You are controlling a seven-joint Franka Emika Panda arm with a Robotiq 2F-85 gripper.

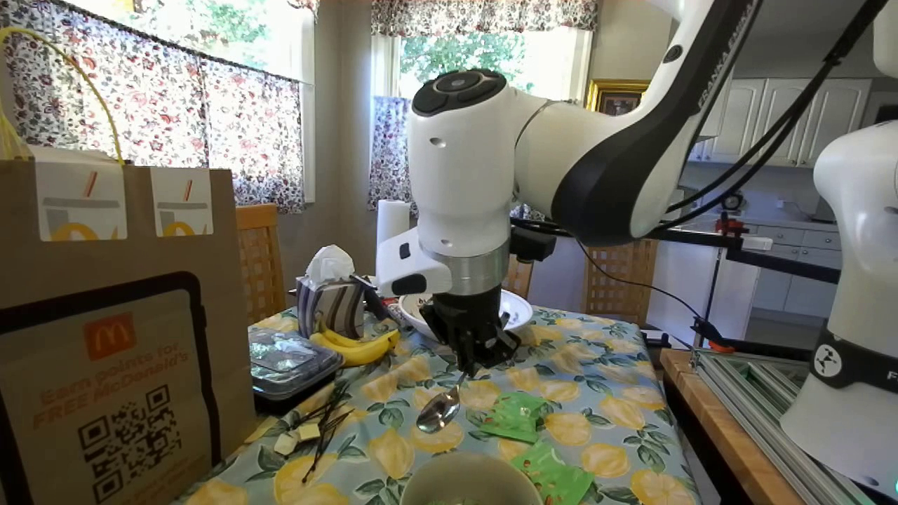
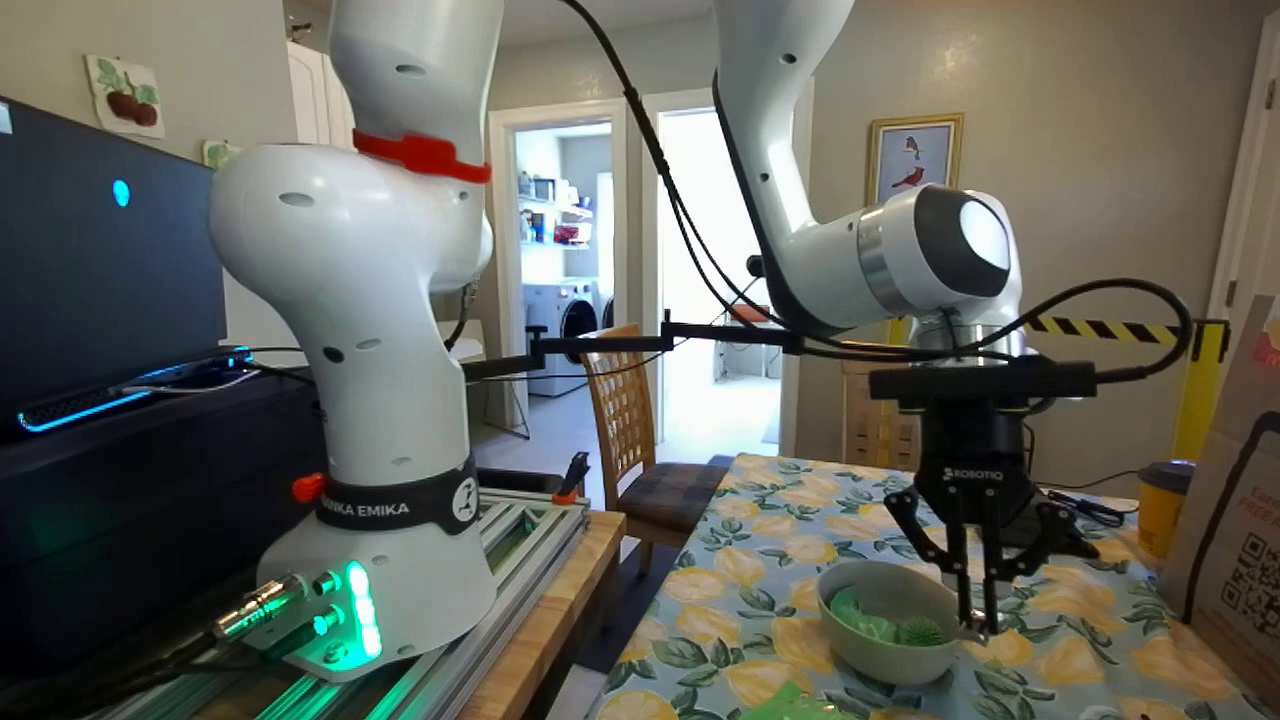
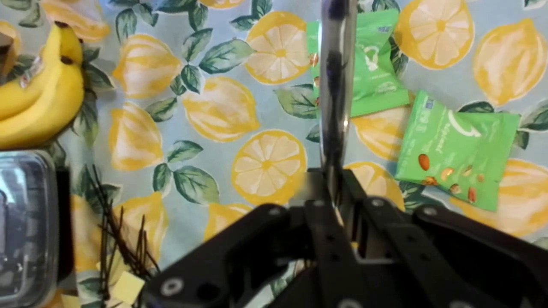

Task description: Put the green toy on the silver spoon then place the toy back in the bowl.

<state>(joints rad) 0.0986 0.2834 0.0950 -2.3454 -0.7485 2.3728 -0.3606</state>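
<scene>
this is a home's dining area; floral curtains [image 1: 252, 140], lemon-print tablecloth [image 1: 596, 379], wooden chair [image 2: 670, 496] and white cabinets [image 1: 821, 120] show it.

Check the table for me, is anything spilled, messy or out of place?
I see no spill. The odd spot: thin dark strips lie jumbled by small yellow squares, near the clear-lidded box, looking scattered rather than tidied away.

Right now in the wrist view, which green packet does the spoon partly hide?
The upper packet, its left part behind the silver spoon; the lower packet shows whole.

Silver spoon [image 3: 335, 100] in the hand [image 3: 333, 186]
</scene>
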